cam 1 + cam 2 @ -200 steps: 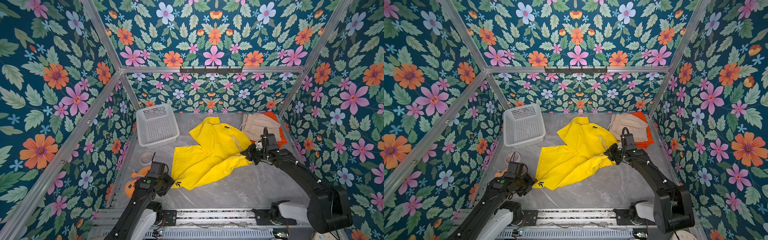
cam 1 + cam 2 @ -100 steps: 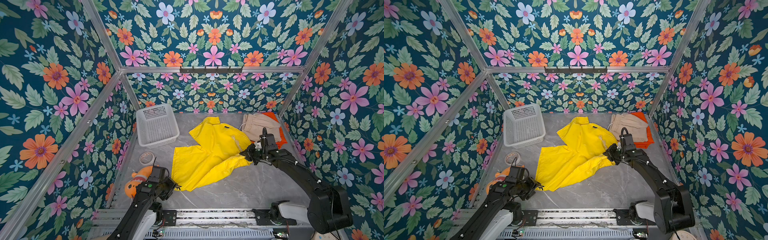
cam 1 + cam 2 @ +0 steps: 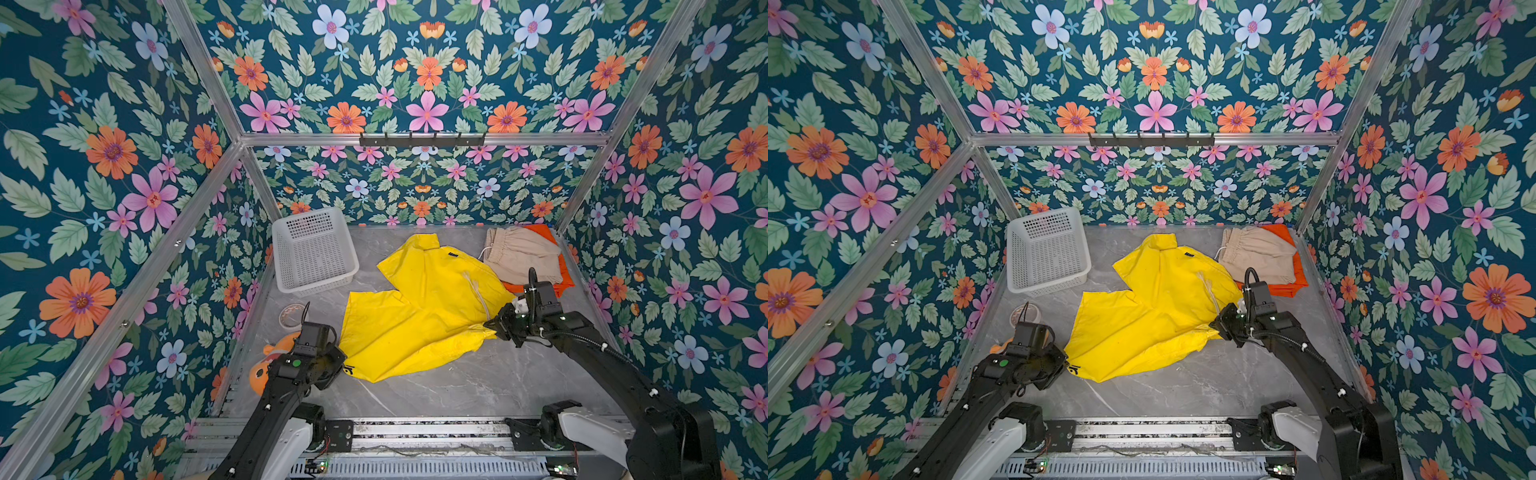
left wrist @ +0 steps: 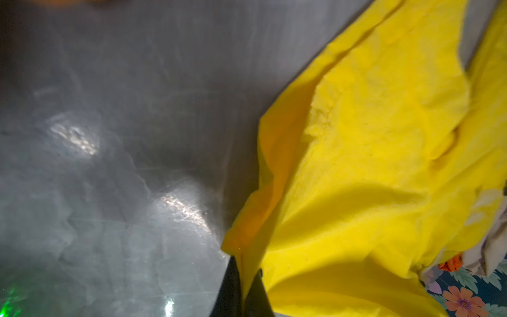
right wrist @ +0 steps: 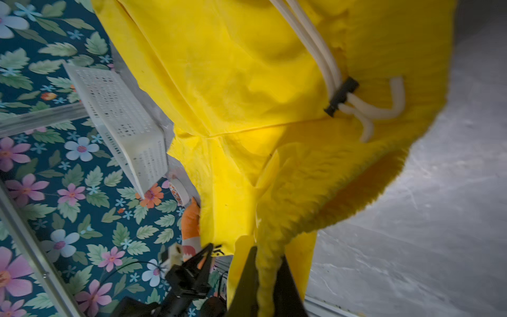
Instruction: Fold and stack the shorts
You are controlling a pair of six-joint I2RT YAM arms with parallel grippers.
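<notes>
the yellow shorts lie spread across the middle of the table, waistband end to the right, with one leg running out to the left and the other toward the far side. the left gripper is pinched together on the near hem corner of the left-running leg, and the right gripper is clamped on the gathered waistband. the near edge between them runs left to right, so a fold would likely carry it away from the arms. the beige shorts lie folded on the orange shorts in the far right corner, just beyond the right gripper, which is the nearer one. the white basket at far left looks empty
</notes>
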